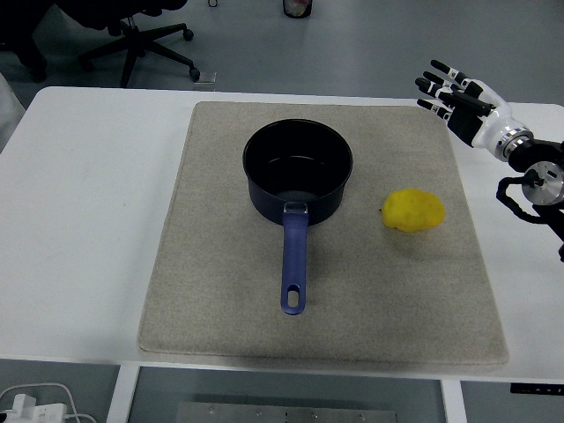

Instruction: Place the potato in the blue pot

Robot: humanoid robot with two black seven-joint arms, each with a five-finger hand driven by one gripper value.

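While the right hand [458,99] hovers far right, fingers spread and empty, the potato [413,210] lies right of the blue pot [298,172].

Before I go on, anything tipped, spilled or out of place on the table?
Nothing stands out. The dark blue pot sits upright and empty on the beige mat, handle toward the near edge. The yellow potato lies intact to its right. The right hand hovers open, holding nothing.
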